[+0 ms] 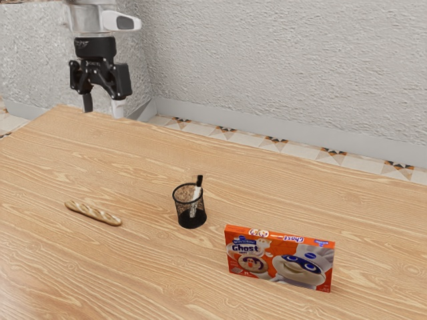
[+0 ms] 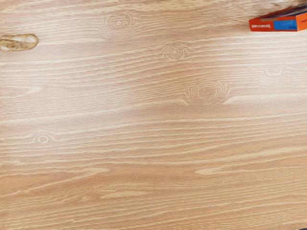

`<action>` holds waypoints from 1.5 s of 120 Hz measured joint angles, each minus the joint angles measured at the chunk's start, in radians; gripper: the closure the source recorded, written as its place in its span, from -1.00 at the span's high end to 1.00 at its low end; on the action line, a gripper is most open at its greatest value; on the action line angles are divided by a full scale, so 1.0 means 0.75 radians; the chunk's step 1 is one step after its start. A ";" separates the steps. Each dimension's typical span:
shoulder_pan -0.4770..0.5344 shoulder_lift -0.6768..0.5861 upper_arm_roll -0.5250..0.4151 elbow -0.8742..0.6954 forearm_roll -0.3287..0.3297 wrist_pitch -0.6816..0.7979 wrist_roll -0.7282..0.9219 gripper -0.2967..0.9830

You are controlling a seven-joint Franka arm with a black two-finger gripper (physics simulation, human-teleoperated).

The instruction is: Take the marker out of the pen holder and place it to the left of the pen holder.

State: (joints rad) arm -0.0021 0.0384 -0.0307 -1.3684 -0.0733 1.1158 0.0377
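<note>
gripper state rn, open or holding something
Gripper: open, fingers apart, holding nothing.

Reads "Ghost" in bold dark letters on the front of the orange box (image 1: 279, 261), up toward the corner on the exterior view's left. Seems to say "Ghost" again on the narrow top edge, upside down. Carries smaller lettering just above and below the front word, too fine to make out, and more on the blue badge (image 1: 310, 255) of the printed chef's hat (image 1: 322, 258). Bears faint pale characters on the arm's black collar (image 1: 95, 48), also too small to read. In the wrist view, shows tiny white print on the box's orange side and darker print on a blue patch (image 2: 285, 25), both illegible.
</note>
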 joint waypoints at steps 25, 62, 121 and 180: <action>-0.054 0.185 -0.053 -0.029 0.045 0.282 -0.016 0.54; -0.037 0.182 -0.041 -0.603 0.049 0.918 -0.029 0.54; -0.136 0.412 -0.013 -0.609 0.196 1.555 0.010 0.53; -0.076 0.415 -0.016 -0.723 0.094 1.901 0.159 0.07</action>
State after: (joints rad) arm -0.0594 0.3493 -0.0429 -1.9104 -0.0024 2.5415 0.1569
